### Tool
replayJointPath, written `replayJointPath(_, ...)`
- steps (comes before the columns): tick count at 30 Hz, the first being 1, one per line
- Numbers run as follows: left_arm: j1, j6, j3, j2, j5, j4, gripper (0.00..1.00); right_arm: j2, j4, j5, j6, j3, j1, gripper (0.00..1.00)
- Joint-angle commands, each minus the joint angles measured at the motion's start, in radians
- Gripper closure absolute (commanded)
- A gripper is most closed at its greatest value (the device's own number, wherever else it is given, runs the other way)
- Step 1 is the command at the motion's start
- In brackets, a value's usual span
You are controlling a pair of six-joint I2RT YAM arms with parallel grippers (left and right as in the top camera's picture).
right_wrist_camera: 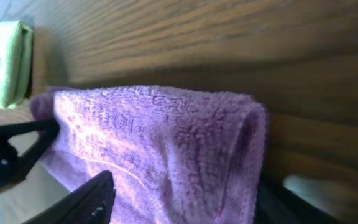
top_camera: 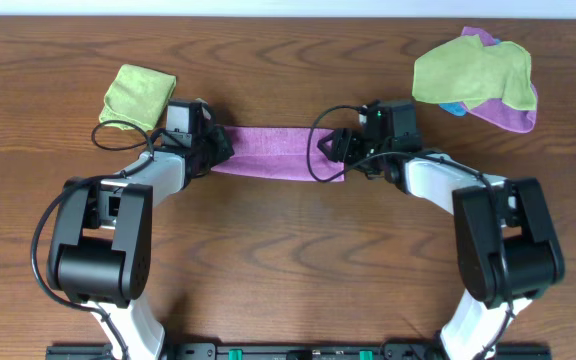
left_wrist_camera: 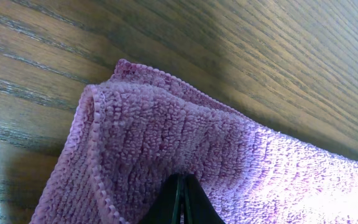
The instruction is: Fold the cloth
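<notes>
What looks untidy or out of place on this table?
The pile at the far right: green, purple and blue cloths lie crumpled over each other, unlike the neatly folded green cloth at the far left. The purple cloth in the middle lies flat as a strip; nothing odd there.

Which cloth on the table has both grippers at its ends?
The purple cloth, a long strip in the middle, running from left gripper to right gripper. The folded green cloth and the mixed pile lie apart, untouched.

A robotics lab bench: left arm [top_camera: 103, 235] and right arm [top_camera: 503, 240] fixed at a wood-grain table [top_camera: 288, 250]
</notes>
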Motion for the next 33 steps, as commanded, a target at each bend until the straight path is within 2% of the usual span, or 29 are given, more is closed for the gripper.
replayJointPath(1,-0.001,0.014,0.014,0.035,-0.018,-0.012,0.94,0.068,0.008,0.014,0.022,-0.011,0.030,0.37)
replayJointPath(4,-0.001,0.010,0.014,0.035,-0.018,-0.012,0.94,0.084,0.063,0.039,0.022,-0.011,0.040,0.52)
replayJointPath(10,-0.001,-0.005,0.014,0.035,-0.014,-0.012,0.94,0.081,0.192,0.035,-0.001,-0.011,0.031,0.99)
replayJointPath(14,-0.001,-0.005,0.021,0.033,0.008,-0.013,0.94,0.050,0.235,0.005,-0.002,-0.011,0.018,0.99)
replayJointPath(25,-0.001,-0.005,0.080,0.033,0.012,-0.015,0.94,-0.096,0.218,0.004,-0.016,-0.011,0.018,0.99)
replayJointPath(33,-0.001,-0.005,0.112,0.033,0.021,-0.018,0.94,-0.113,0.218,-0.018,-0.015,-0.007,0.026,0.98)
